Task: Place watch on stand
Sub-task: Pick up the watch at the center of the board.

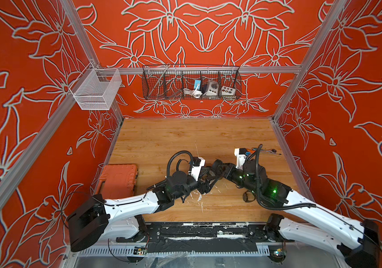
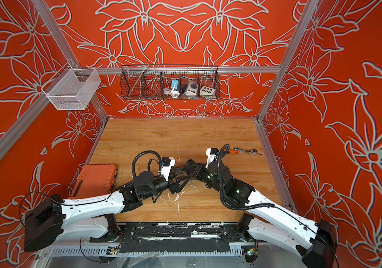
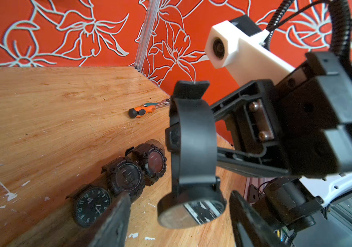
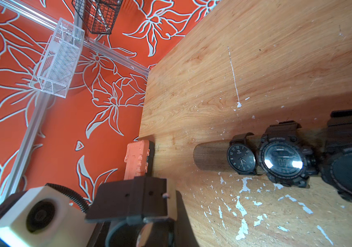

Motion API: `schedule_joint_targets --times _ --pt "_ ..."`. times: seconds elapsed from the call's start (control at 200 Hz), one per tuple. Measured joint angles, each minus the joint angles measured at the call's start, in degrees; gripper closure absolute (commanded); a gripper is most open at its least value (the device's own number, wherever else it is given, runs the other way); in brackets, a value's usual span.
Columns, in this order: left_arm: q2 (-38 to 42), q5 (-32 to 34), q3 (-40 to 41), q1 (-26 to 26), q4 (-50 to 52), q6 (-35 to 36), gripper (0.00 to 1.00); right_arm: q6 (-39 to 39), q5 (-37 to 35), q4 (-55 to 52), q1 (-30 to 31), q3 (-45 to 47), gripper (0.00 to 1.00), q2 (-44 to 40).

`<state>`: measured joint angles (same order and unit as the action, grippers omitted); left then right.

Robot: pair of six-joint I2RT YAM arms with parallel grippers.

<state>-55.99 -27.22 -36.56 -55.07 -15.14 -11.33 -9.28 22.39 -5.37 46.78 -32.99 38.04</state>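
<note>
Hanging clear of the stand (image 4: 209, 155), the watch (image 3: 192, 149) is carried by the right gripper (image 3: 200, 122), jaws part-spread on its strap loop; the left gripper (image 3: 180, 198) sits wide open alongside. Three watches (image 4: 282, 160) already ring the stand; this one is not yet on. The stand's bare end faces open table (image 4: 256, 53), orange case (image 4: 137, 159) well apart.

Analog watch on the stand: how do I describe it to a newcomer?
On the wooden table, find the dark wooden stand, its bar carrying three watches in a row. The analog watch is the one nearest the bar's bare rounded end: slim, with hands and numerals, unlike the chunky digital watch beside it.
</note>
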Motion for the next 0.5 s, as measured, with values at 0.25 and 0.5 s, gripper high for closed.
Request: schedule_joint_targets --times 0.25,0.5 --pt "-0.24 -5.16 -0.22 0.00 -0.92 -0.02 1.00 -0.04 4.44 2.47 0.00 0.31 0.56 1.33" --pt "-1.62 -7.65 -0.94 0.00 -1.88 0.00 1.00 -0.15 7.74 4.70 0.00 1.29 0.76 1.60"
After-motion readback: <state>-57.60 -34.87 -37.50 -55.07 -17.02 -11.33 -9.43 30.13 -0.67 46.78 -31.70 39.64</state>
